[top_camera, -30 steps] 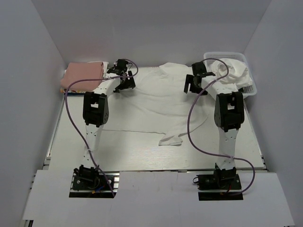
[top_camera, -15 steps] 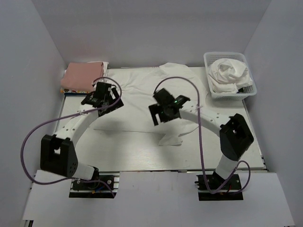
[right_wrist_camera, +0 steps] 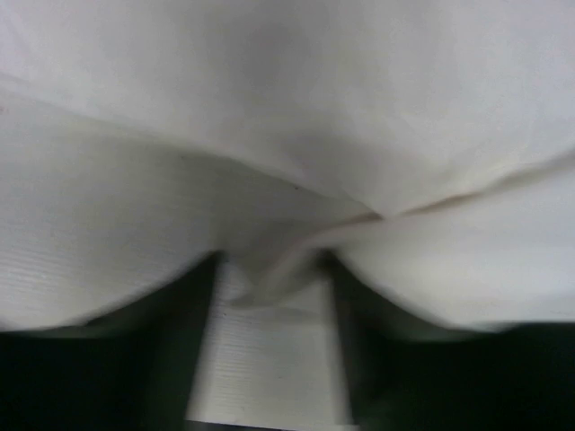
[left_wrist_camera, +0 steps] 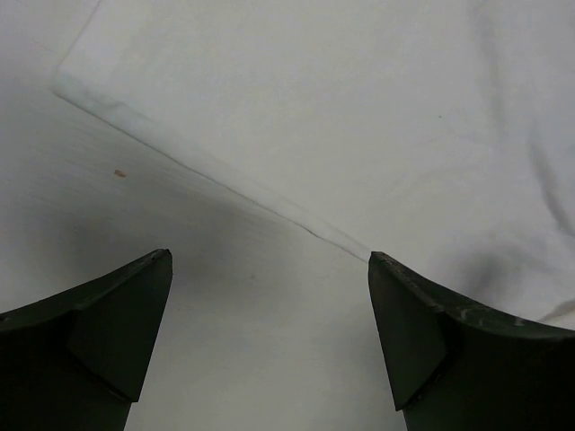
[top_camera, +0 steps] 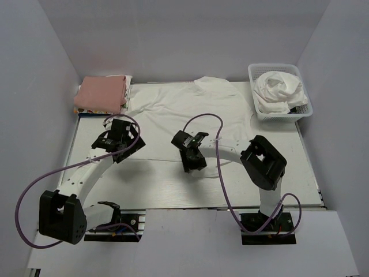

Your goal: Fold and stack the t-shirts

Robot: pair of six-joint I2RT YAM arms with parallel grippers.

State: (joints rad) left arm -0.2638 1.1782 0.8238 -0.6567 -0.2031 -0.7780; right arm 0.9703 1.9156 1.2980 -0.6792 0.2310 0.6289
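Observation:
A white t-shirt (top_camera: 190, 109) lies spread flat across the far half of the table. My left gripper (top_camera: 115, 144) hovers open over bare table just off the shirt's near left hem (left_wrist_camera: 225, 180), with nothing between its fingers (left_wrist_camera: 108, 314). My right gripper (top_camera: 193, 163) is down at the shirt's near edge. In the right wrist view the cloth (right_wrist_camera: 269, 90) lies beneath both fingertips and a fold of it bunches between them at my right gripper (right_wrist_camera: 274, 269). The jaws stand partly closed, with a strip of table still showing between them. More white t-shirts (top_camera: 279, 86) lie crumpled in the basket.
A white lattice basket (top_camera: 274, 66) stands at the back right corner. A folded pink cloth (top_camera: 102, 92) sits on a stack at the back left. White walls enclose the table on three sides. Purple cables loop from both arms.
Both arms swung from the far side toward the near side. The right gripper dropped onto the shirt's near edge and its jaws narrowed around a fold of cloth. The left stayed open.

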